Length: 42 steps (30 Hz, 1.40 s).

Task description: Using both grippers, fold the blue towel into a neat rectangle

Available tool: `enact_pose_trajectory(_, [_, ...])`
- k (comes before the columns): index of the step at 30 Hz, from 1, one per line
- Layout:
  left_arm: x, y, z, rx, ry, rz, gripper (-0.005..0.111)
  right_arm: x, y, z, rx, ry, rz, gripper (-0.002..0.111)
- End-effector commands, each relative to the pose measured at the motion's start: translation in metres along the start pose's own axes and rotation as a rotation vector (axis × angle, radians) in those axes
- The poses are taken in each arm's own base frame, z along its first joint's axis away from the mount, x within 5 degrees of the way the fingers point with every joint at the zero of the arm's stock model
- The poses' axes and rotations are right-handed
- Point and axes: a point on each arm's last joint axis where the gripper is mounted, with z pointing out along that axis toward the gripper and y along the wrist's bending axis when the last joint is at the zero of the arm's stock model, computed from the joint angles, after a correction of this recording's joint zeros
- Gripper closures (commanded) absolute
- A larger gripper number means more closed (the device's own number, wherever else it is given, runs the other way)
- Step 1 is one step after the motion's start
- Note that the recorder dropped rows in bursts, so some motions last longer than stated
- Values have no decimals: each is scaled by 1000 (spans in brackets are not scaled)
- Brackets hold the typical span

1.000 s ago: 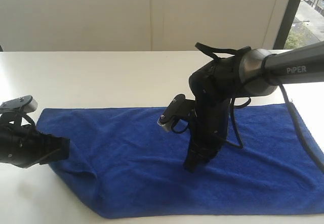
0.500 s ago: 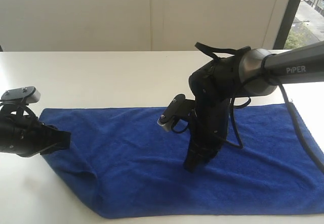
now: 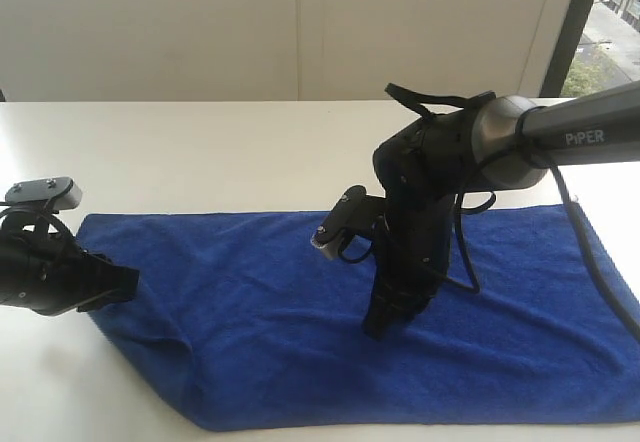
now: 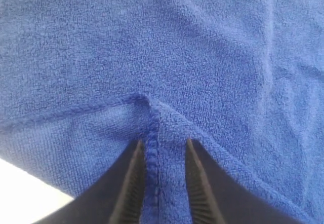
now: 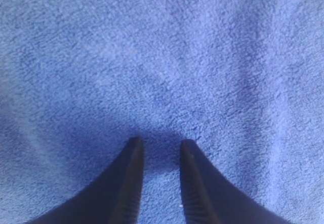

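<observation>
surface [image 3: 200, 152]: white | blue towel [image 3: 260, 302]: spread out lengthwise on the near side, left end kinda rumpled | right claw [image 5: 161, 141]: narrow gap, tips down on the middle of the towel, honestly can't tell if it's got any cloth | left claw [image 4: 163, 141]: part open over a raised fold at the towel's left end

"PiPER" on right arm [image 3: 590, 122]
</observation>
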Motion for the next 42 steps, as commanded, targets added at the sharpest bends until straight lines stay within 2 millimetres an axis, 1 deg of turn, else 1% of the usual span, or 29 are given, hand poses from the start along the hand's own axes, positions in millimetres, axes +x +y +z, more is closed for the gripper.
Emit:
enact_pose_trajectory(1, [2, 0, 4, 22, 17, -8, 72, 3, -1, 10, -13, 29, 10, 82])
enact_pose_trajectory(6, [5, -3, 7, 67, 33, -14, 72, 3, -1, 10, -14, 28, 11, 82])
enact_pose_trajectory(19, [5, -3, 8, 70, 36, -16, 73, 3, -1, 10, -14, 28, 11, 82])
enact_pose_trajectory(20, [5, -3, 8, 70, 36, -16, 74, 3, -1, 10, -14, 28, 11, 82])
enact_pose_trajectory(22, [5, -3, 8, 72, 37, -16, 81, 3, -1, 10, -14, 28, 11, 82])
enact_pose_trajectory(25, [5, -3, 8, 72, 37, -16, 98, 3, -1, 10, -14, 28, 11, 82])
enact_pose_trajectory(26, [5, -3, 8, 72, 37, -16, 106, 3, -1, 10, -14, 28, 11, 82])
enact_pose_trajectory(27, [5, -3, 8, 72, 37, -16, 107, 3, -1, 10, -14, 28, 11, 82])
enact_pose_trajectory(31, [5, -4, 8, 82, 35, -20, 107, 3, -1, 10, -16, 28, 12, 82])
enact_pose_trajectory(35, [1, -16, 0, 179, 11, -8, 107, 3, -1, 10, -15, 24, 12, 82])
enact_pose_trajectory(40, [-5, -25, -13, 234, -28, 41, 106, 2, -1, 10, -13, 20, 12, 82])
enact_pose_trajectory(41, [-6, -28, -19, 240, -34, 110, 100, 2, -1, 10, -13, 20, 12, 82])
enact_pose_trajectory(42, [-7, -29, -21, 242, -37, 120, 95, 2, -1, 10, -13, 20, 12, 82])
